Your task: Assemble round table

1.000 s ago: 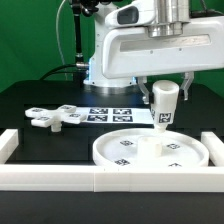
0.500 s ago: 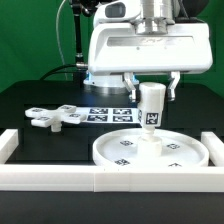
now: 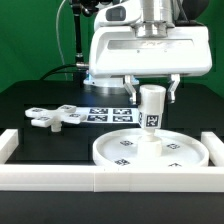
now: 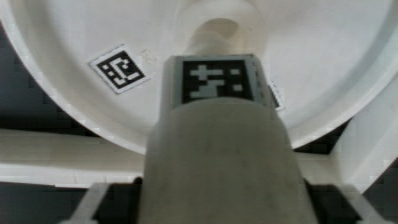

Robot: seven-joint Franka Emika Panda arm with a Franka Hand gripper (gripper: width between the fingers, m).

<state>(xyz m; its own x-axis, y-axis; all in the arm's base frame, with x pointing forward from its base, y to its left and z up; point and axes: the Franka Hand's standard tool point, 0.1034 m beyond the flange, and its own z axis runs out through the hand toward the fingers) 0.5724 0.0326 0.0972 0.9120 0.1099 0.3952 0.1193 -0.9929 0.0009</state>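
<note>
Clamping jaws on upper end of post (image 3: pixel 151 108), rigid, light, slick-looking plastic, standing at centre of disc (image 3: pixel 150 151).

We see the white frame (image 3: pixel 100 178) walling off the near edge and both sides of the black table (image 3: pixel 30 100), so nothing can slide in low there. The post (image 3: pixel 151 108) stands in the middle of the round disc (image 3: pixel 150 152). The cross-shaped foot (image 3: pixel 53 117) lies well apart, toward the exterior view's left. Bare table lies between the foot and the disc.
</note>
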